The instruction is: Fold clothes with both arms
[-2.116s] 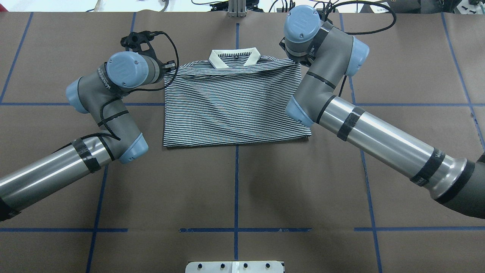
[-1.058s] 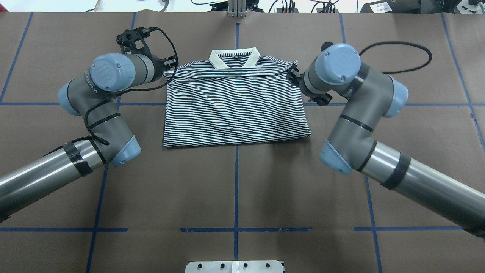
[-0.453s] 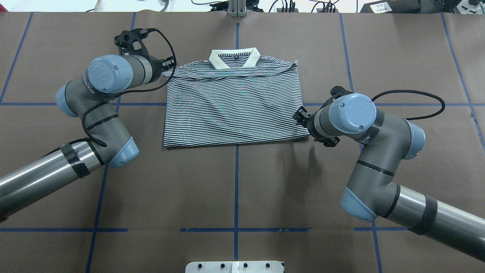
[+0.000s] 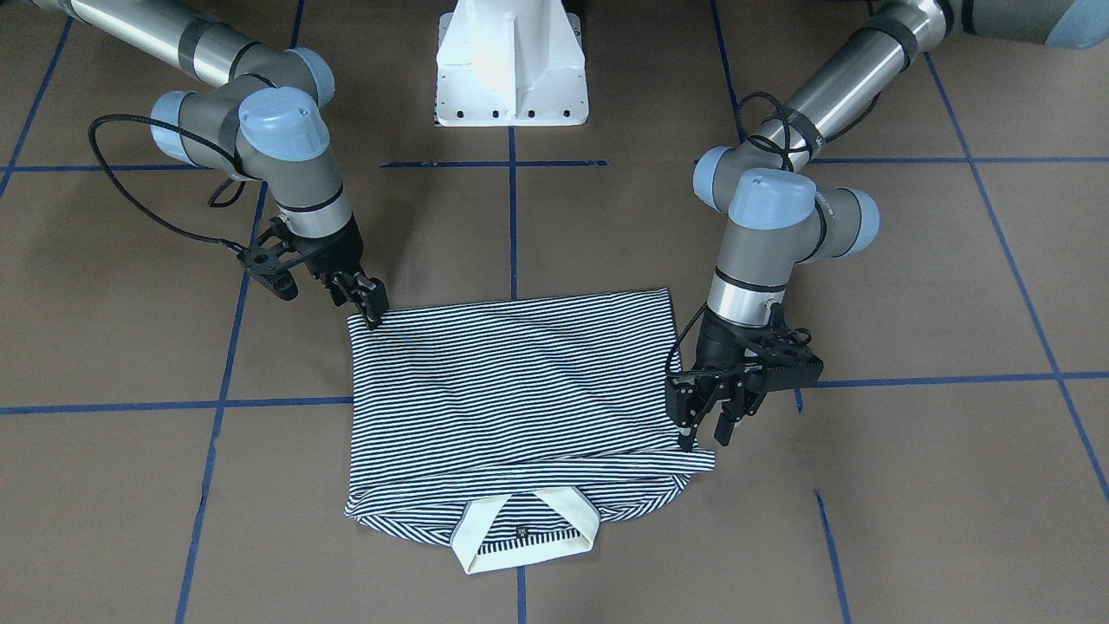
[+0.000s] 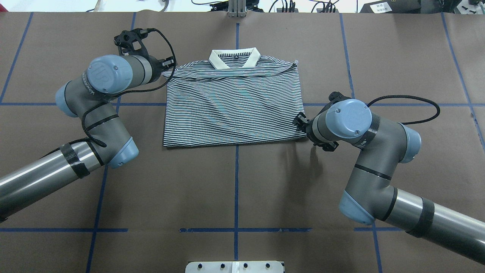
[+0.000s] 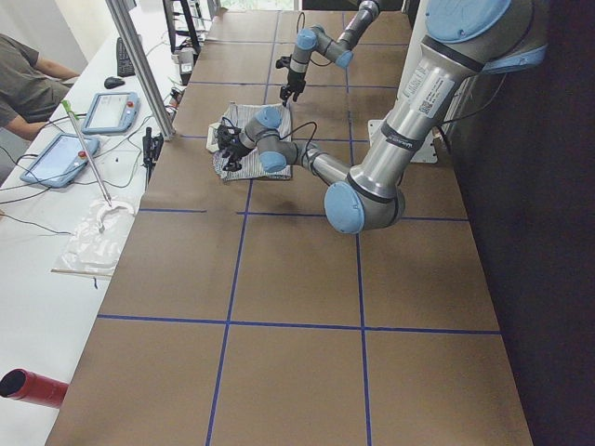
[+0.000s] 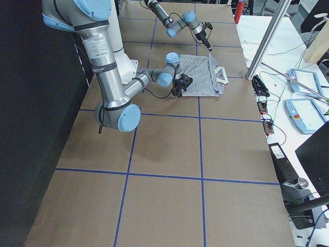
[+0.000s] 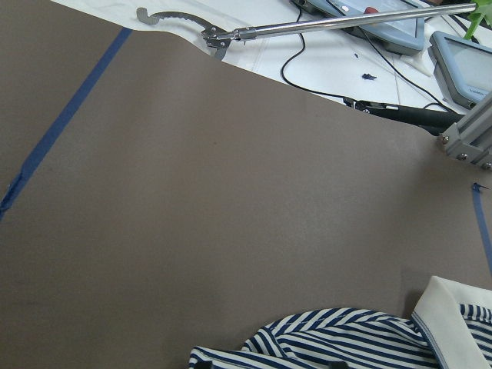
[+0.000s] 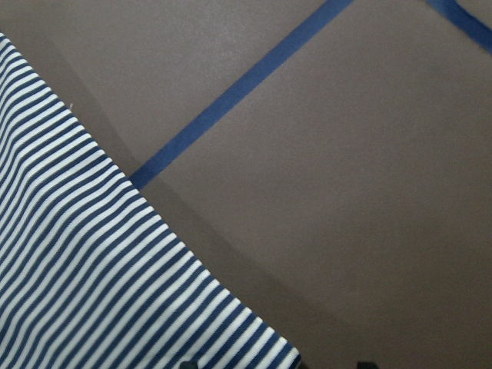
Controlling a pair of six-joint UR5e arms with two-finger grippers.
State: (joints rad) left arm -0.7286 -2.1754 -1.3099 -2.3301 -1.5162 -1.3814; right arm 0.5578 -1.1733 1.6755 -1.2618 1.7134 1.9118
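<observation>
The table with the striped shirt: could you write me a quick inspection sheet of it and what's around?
Surface: brown table, blue tape grid.
Job's things: striped polo shirt lying flat as a rectangle, collar away from the robot.
Clutter: nothing seen.
Grippers: left gripper open at a collar-end corner; right gripper open at a hem corner.
Cables: a black cable loops off each wrist.
Surroundings: white bench with tablets, seated person.

1. Bright, even light from overhead; no hard shadows.
2. A soft shadow lies on the table [image 5: 303, 167] beside the right arm [image 5: 373, 159].
3. Glare streaks the left arm [image 4: 836, 82]; the white base [image 4: 511, 52] is nearly blown out.
4. In the right wrist view the shirt [image 9: 92, 292] stripes are crisp.
</observation>
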